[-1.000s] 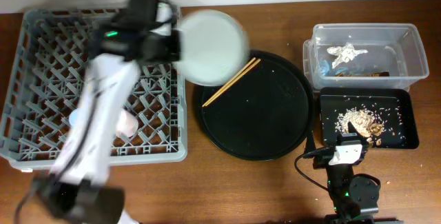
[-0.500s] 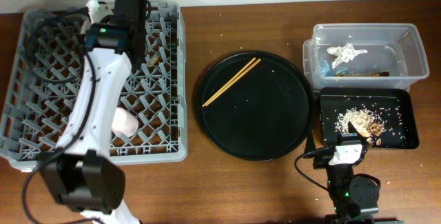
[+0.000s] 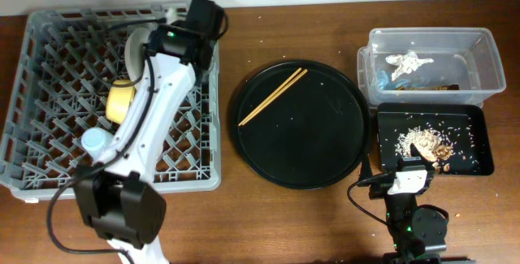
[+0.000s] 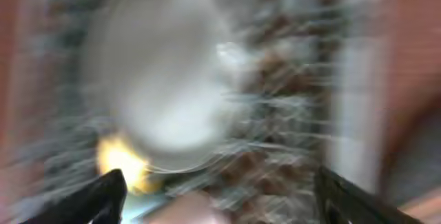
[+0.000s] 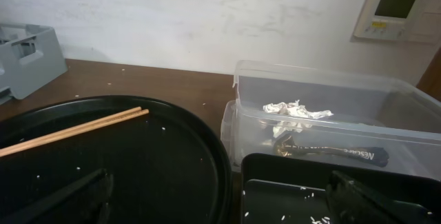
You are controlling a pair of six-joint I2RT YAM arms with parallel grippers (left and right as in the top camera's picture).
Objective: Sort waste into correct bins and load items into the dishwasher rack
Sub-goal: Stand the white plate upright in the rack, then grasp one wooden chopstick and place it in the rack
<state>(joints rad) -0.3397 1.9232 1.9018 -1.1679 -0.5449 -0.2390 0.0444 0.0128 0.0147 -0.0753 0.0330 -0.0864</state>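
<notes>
The white plate (image 3: 134,49) stands on edge among the pegs at the back of the grey dishwasher rack (image 3: 49,69). My left gripper (image 3: 156,43) is just right of it, open, with nothing between its fingers; its wrist view is blurred, showing the plate (image 4: 158,79) ahead. The yellow bowl (image 3: 120,101) and blue cup (image 3: 93,140) sit in the rack. The chopsticks (image 3: 272,96) lie on the round black tray (image 3: 325,150). My right gripper (image 3: 410,166) rests open and empty by the shallow black tray (image 3: 475,122) of food scraps (image 3: 426,144). The tissue (image 3: 409,62) lies in the clear tub (image 3: 487,53).
The left arm stretches over the rack's right half from the table's front edge. The tub and black tray stand close together at the far right. In the right wrist view the chopsticks (image 5: 69,133) lie to the left and the tub (image 5: 241,86) to the right.
The left gripper carried the white plate over the rack, set it on edge among the pegs and opened. The yellow bowl and blue cup have come into view. The right arm has not moved.
</notes>
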